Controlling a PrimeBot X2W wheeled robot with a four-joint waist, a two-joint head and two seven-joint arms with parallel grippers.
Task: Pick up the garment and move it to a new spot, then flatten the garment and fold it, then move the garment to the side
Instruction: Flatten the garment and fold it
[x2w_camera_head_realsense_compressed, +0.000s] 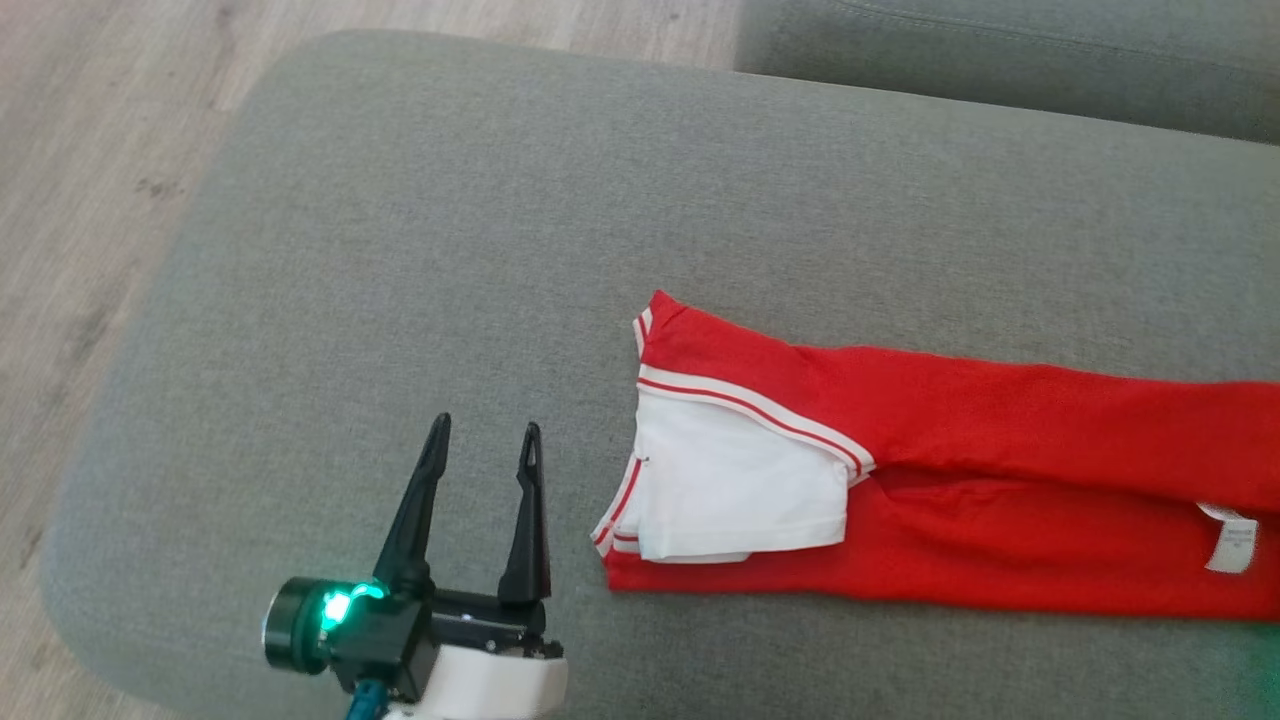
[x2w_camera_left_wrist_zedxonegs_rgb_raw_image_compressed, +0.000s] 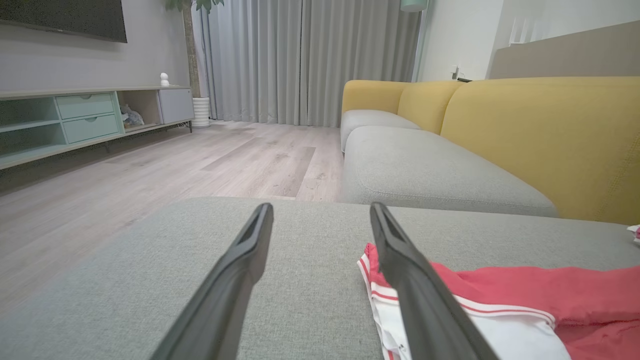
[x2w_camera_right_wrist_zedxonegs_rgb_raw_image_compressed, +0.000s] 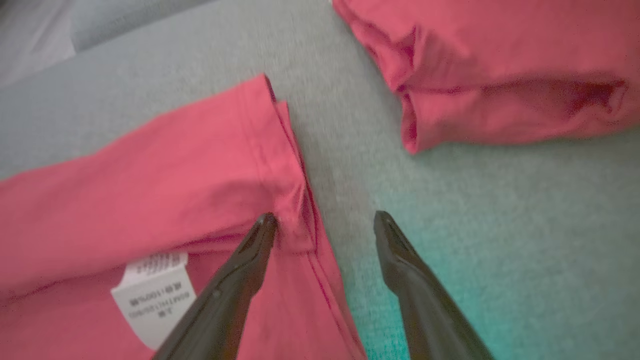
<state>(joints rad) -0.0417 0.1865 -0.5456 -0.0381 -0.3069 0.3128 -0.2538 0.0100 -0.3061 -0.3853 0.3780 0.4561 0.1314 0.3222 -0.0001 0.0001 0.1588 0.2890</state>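
Observation:
A red garment (x2w_camera_head_realsense_compressed: 980, 500) with a white sleeve and red-and-white striped trim lies flat on the grey cushion (x2w_camera_head_realsense_compressed: 420, 260), running off the head view's right edge. My left gripper (x2w_camera_head_realsense_compressed: 485, 440) stands open just left of its striped end, a small gap apart. From the left wrist the same striped end (x2w_camera_left_wrist_zedxonegs_rgb_raw_image_compressed: 500, 310) lies past the right finger. My right gripper (x2w_camera_right_wrist_zedxonegs_rgb_raw_image_compressed: 325, 217) is open over the garment's hem (x2w_camera_right_wrist_zedxonegs_rgb_raw_image_compressed: 200, 165); its left fingertip (x2w_camera_right_wrist_zedxonegs_rgb_raw_image_compressed: 265, 222) rests at the hem's edge, near a white care label (x2w_camera_right_wrist_zedxonegs_rgb_raw_image_compressed: 150, 295).
A second piece of red cloth (x2w_camera_right_wrist_zedxonegs_rgb_raw_image_compressed: 500, 65) lies apart at the right wrist view's top right. The cushion's rounded edge drops to wooden floor (x2w_camera_head_realsense_compressed: 80, 150) on the left. Yellow sofa backs (x2w_camera_left_wrist_zedxonegs_rgb_raw_image_compressed: 540, 135) and a low TV cabinet (x2w_camera_left_wrist_zedxonegs_rgb_raw_image_compressed: 75, 120) stand beyond.

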